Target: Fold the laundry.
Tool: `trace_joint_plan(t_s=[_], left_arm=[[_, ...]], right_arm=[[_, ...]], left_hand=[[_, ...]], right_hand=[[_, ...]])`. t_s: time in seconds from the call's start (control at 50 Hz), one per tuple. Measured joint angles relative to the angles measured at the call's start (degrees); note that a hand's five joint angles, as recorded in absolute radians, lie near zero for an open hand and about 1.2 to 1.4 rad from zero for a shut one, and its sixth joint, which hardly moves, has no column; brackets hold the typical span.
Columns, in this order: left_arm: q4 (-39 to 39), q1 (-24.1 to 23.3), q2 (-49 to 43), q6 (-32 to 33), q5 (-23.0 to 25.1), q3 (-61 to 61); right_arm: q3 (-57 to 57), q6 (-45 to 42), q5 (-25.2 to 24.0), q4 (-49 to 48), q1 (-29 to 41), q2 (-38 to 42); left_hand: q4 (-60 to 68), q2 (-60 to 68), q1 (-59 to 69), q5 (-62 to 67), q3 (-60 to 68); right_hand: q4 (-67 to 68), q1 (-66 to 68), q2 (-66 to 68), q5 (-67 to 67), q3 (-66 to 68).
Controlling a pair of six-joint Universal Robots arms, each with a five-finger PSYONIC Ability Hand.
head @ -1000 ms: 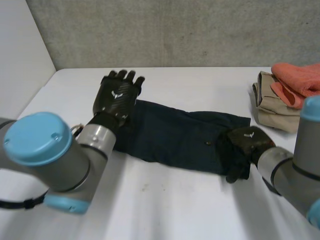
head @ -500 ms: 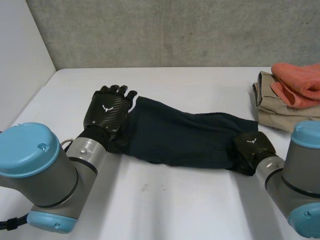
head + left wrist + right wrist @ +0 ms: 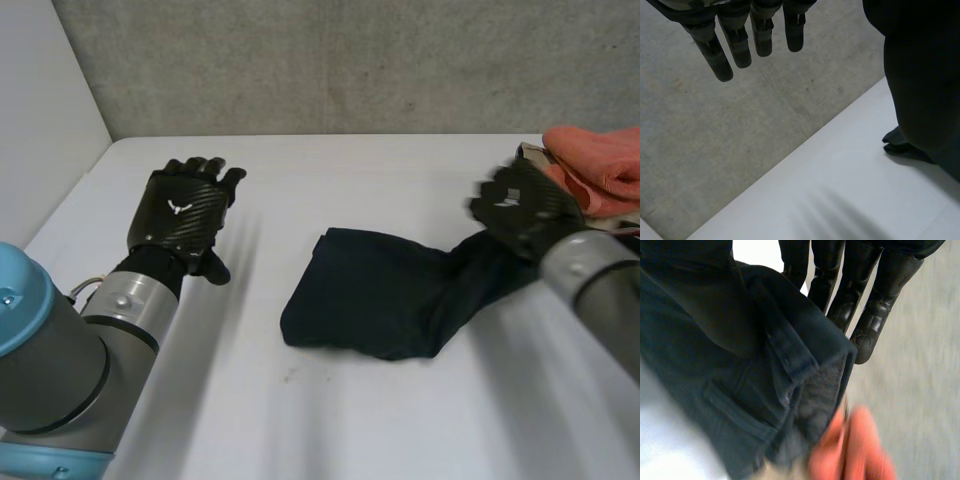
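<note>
Nearest the camera, the left arm (image 3: 60, 340) is reaching forward over the left part of the white table (image 3: 330, 420). The left hand (image 3: 180, 212) is hovering above the bare surface, well apart from the laundry. In its wrist view its fingers (image 3: 740, 42) are hanging straight and loose, gripping nothing.

At mid-table, the dark navy garment (image 3: 370, 295) is lying bunched, with its left end resting on the table. Its right end is rising off the surface towards the right hand (image 3: 525, 208), so the cloth is stretching up and to the right.

The right hand is holding that raised end. In the right wrist view, an edge of the garment is running between the thumb and the fingers (image 3: 875, 305), which are pinching it, with folds of cloth hanging under the palm.

Beyond the right hand, at the table's far right, an orange cloth (image 3: 600, 165) is sitting on a beige folded piece (image 3: 530, 152). A grey wall (image 3: 330, 60) is closing off the far side.
</note>
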Motion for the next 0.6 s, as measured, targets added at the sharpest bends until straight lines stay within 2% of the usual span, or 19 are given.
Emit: trace_joint_plan(t_s=[0.04, 0.08, 0.14, 0.16, 0.18, 0.24, 0.26, 0.3, 0.32, 0.38, 0.4, 0.48, 0.6], left_arm=[[0.0, 0.3, 0.2, 0.0, 0.0, -0.1], [0.0, 1.2, 0.7, 0.0, 0.1, -0.2], [0.1, 2.2, 0.8, -0.1, 0.1, 0.0], [0.1, 2.2, 0.8, -0.1, 0.1, 0.0], [0.2, 2.6, 0.8, -0.1, 0.2, 0.2], [0.3, 3.2, 0.7, 0.0, 0.2, 0.8], [0.3, 3.3, 0.7, 0.0, 0.2, 1.0], [0.3, 3.4, 0.6, 0.0, 0.2, 1.6], [0.4, 3.5, 0.4, 0.0, 0.2, 2.3], [0.5, 3.5, -0.1, 0.1, 0.2, 5.0], [0.5, 3.5, -0.1, 0.1, 0.2, 5.0], [0.3, 2.7, -2.3, 0.1, 0.2, 10.5], [-1.4, -0.8, -8.4, 0.0, 2.0, 19.8]], right_arm=[[-1.2, -0.5, -1.3, -1.0, 2.0, 1.0], [-4.3, -0.9, -5.6, -4.0, 8.2, 5.4], [-7.6, -0.8, -9.6, -6.2, 14.2, 11.2], [-7.6, -0.8, -9.6, -6.2, 14.2, 11.2], [-9.6, -0.6, -11.4, -7.1, 17.2, 14.8], [-12.8, 0.3, -13.0, -7.8, 20.7, 20.0], [-13.6, 0.8, -13.2, -7.9, 21.4, 21.1], [-14.7, 1.9, -13.1, -8.0, 22.1, 22.4], [-15.8, 4.1, -12.7, -8.1, 22.8, 23.4], [-17.7, 12.1, -9.8, -8.2, 23.1, 23.4], [-17.7, 12.1, -9.8, -8.2, 23.1, 23.4], [-18.4, 28.0, -3.1, -7.8, 22.5, 19.1], [-16.8, 47.0, 3.8, -5.4, 19.6, 10.5]], left_hand=[[0.0, 0.0, 0.0, 0.0, 0.0], [0.0, 0.0, 0.0, 0.0, 0.0], [0.0, 0.0, 0.0, 0.0, 0.0], [0.0, 0.0, 0.0, 0.0, 0.0], [0.0, 0.0, 0.0, 0.0, 0.0], [0.0, 0.0, 0.0, 0.0, 0.0], [0.0, 0.0, 0.0, 0.0, 0.0], [0.0, 0.0, 0.0, 0.0, 0.0], [0.0, 0.0, 0.0, 0.0, 0.0], [0.0, 0.0, 0.0, 0.0, 0.0], [0.0, 0.0, 0.0, 0.0, 0.0], [0.0, 0.0, 0.0, 0.0, 0.0], [0.0, 0.0, 0.0, 0.0, 0.0]], right_hand=[[0.0, 0.0, 0.0, 0.0, 0.1], [0.1, 0.0, 0.1, 0.0, 0.9], [0.1, 0.2, 0.1, 0.0, 1.0], [0.1, 0.2, 0.1, 0.0, 1.0], [0.1, 1.3, 0.1, 0.0, 1.0], [-3.4, -0.5, -3.0, -1.7, -2.3], [-12.2, -8.0, -11.7, -9.8, -11.2], [-12.2, -8.0, -11.7, -9.8, -11.2], [-31.1, -26.4, -30.9, -28.5, -30.2], [-52.7, -42.0, -52.0, -49.8, -52.0], [-52.7, -42.0, -52.0, -49.8, -52.0], [-54.8, -43.5, -54.6, -51.5, -55.4], [-54.8, -43.5, -54.6, -51.5, -55.4]])
